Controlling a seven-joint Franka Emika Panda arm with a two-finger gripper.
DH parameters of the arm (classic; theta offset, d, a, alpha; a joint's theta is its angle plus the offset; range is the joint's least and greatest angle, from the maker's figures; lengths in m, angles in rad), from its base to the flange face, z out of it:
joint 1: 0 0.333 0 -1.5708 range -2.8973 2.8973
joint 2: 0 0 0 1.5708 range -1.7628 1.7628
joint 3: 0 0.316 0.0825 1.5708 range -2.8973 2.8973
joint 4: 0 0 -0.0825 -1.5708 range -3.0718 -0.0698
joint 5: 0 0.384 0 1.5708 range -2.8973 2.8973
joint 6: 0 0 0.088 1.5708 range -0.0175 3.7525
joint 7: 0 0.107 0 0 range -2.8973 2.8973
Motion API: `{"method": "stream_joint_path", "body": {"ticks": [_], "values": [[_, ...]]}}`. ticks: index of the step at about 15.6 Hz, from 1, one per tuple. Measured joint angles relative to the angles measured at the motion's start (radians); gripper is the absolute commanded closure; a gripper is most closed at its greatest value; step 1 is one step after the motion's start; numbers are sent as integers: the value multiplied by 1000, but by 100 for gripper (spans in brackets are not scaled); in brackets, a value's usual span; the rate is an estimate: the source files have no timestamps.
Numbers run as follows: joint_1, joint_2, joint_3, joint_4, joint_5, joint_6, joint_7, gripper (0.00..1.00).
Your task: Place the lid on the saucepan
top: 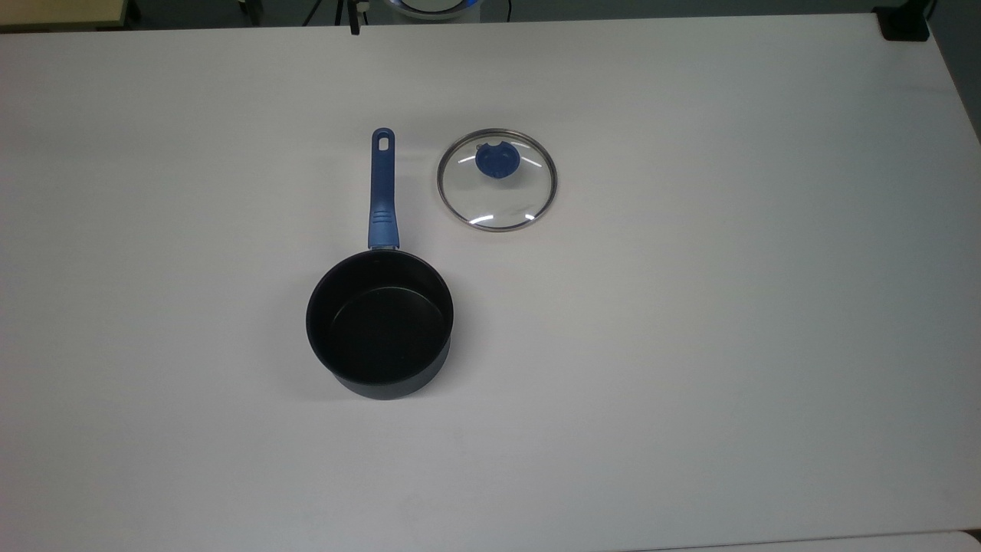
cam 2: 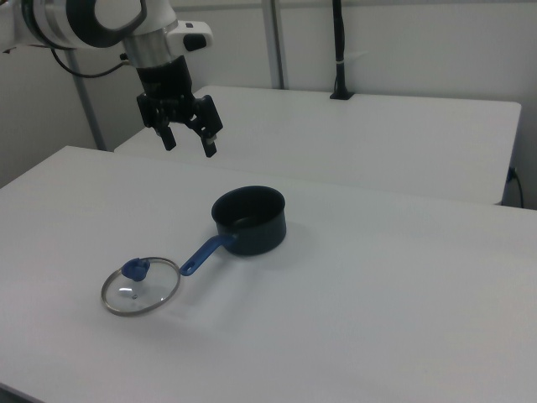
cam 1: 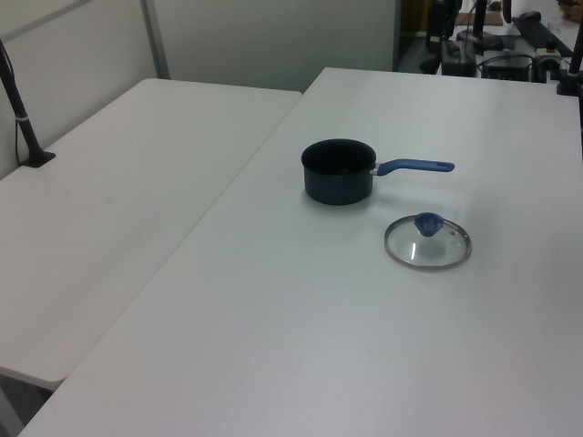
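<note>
Two task items sit on the white bench (top: 690, 345), apart from each other.

Top view: saucepan (top: 379, 323) upright, mouth open, dark inside. Its blue handle (top: 382, 190) runs straight toward the top view's upper edge, hole at the far end. Lid (top: 497, 179) lies flat just to the top view's right of the handle, not touching it, blue knob (top: 497, 160) up.

Left view: saucepan (cam 1: 338, 170) mid-bench, handle's long axis pointing to the left view's right. Lid (cam 1: 428, 242) flat, nearer the camera than the handle tip, close beside it.

Right view: saucepan (cam 2: 249, 220) with handle angled down toward the right view's lower left, its tip close to the lid (cam 2: 141, 285) rim. End effector (cam 2: 188, 138) hangs in the air, above the bench and well apart from both items, fingers spread and pointing down, nothing between them. Second bench (cam 2: 403, 134) behind.
</note>
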Motion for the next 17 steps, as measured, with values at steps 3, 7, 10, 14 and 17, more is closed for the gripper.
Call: {"method": "stream_joint_path", "body": {"ticks": [3, 7, 10, 14, 17], "values": [[0, 0, 0, 0, 0, 0, 0, 0], [0, 0, 0, 0, 0, 0, 0, 0], [0, 0, 0, 0, 0, 0, 0, 0], [0, 2, 0, -10, 0, 0, -48, 0], [16, 5, 4, -51, 1, -3, -143, 0]]}}
